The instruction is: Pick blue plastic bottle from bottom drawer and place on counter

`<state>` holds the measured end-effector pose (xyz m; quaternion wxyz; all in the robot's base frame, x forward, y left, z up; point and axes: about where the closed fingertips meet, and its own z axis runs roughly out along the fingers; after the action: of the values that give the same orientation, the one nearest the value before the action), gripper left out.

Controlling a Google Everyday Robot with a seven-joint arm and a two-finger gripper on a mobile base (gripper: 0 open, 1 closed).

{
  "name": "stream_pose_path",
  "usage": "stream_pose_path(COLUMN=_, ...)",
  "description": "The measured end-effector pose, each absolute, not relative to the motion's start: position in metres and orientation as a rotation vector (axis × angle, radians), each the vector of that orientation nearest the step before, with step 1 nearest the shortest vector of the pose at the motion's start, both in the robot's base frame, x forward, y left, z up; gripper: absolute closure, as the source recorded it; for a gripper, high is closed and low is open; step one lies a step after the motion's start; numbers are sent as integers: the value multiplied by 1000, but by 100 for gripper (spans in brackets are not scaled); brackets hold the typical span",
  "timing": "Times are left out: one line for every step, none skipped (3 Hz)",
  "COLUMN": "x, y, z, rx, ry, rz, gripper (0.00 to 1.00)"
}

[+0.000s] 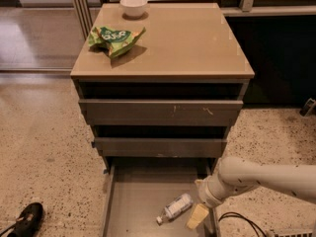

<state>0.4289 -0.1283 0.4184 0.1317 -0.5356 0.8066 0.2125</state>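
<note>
Although the bottom drawer (131,206) stands pulled out, the task looks to be at an early stage. The blue plastic bottle (174,207) lies on its side on the drawer floor, toward the near right, with its white cap pointing near-left, and it has not been lifted. The gripper (198,212) hangs low at the right side of the drawer, just beside the right end of the bottle. Whether it touches the bottle cannot be told, but it is open.

By this reading, the grasp, the lift and the placing on the counter (192,38) are all left to do. The counter holds a green snack bag (116,37) at its far left and a white bowl (134,5) at its far edge.

The near end of the drawer is cut off by the picture's edge, and so is most of the arm on the right. The two upper drawers show only dark gaps, their insides hidden.
</note>
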Motion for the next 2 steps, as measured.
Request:
stream_pose_path(x=429, y=-128, z=418, rx=-1555, ry=2341, rz=617, gripper=0)
stream_pose_path(x=439, y=-129, z=411, rx=-1543, ry=2274, rz=642, gripper=0)
